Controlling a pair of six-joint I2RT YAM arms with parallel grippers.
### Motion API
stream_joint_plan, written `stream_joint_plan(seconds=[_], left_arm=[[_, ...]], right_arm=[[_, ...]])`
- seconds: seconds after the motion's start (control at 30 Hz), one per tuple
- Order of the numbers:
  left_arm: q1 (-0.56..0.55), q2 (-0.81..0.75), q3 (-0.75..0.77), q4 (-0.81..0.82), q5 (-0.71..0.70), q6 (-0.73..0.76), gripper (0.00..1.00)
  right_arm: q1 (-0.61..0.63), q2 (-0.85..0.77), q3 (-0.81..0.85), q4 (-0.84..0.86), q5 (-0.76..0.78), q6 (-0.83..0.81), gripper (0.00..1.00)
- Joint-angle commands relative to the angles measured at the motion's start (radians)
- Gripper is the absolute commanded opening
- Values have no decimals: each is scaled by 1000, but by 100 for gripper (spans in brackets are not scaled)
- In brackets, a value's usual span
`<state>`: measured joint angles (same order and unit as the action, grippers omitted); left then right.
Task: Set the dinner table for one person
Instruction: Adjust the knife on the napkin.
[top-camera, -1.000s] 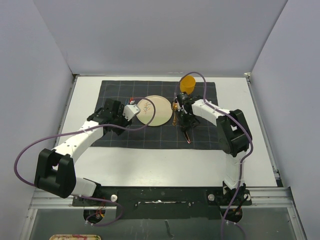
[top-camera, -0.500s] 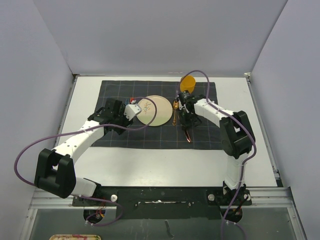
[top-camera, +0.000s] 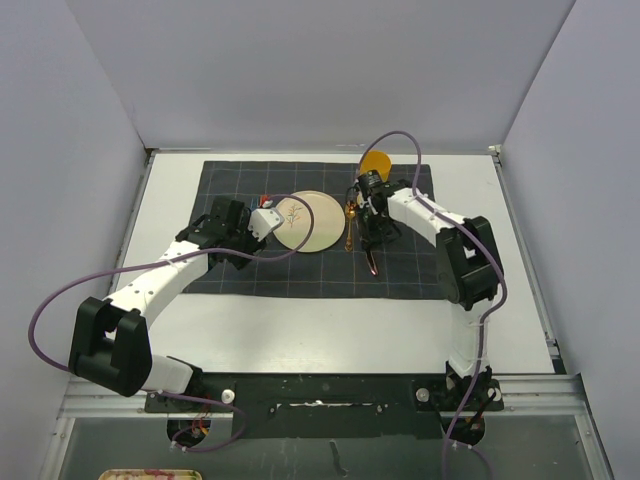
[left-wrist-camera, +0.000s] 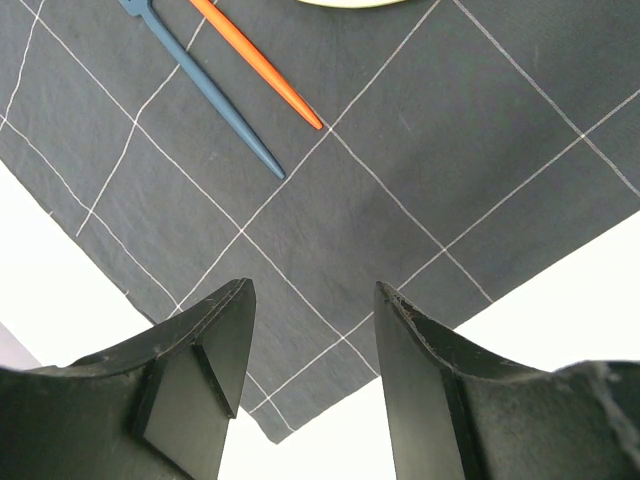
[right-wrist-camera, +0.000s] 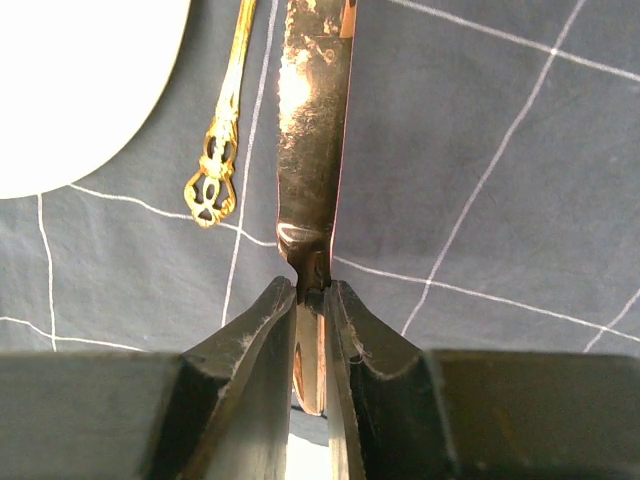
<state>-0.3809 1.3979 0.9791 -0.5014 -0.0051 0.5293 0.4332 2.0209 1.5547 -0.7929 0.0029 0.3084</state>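
The right fingers (right-wrist-camera: 255, 350) pinch a shiny knife (right-wrist-camera: 312, 130) over the dark cloth (top-camera: 300, 275), which lies on the white table (top-camera: 330, 325). The left fingers (left-wrist-camera: 200, 380) are spread and hold nothing. The knife is being placed. Next, I think, it must go down flat beside the gold handle (right-wrist-camera: 228, 120) by the plate (top-camera: 308, 221).

Bright, even light; soft shadows; sharp focus
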Motion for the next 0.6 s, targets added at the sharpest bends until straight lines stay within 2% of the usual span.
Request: stream_joint_plan(seconds=[0.0, 0.57], left_arm=[[-6, 1, 34, 19, -3, 1, 49], [-6, 1, 15, 34, 1, 0, 49]], right_arm=[[0, 29, 80, -17, -13, 34, 0], [-5, 105, 213, -62, 65, 101, 0]])
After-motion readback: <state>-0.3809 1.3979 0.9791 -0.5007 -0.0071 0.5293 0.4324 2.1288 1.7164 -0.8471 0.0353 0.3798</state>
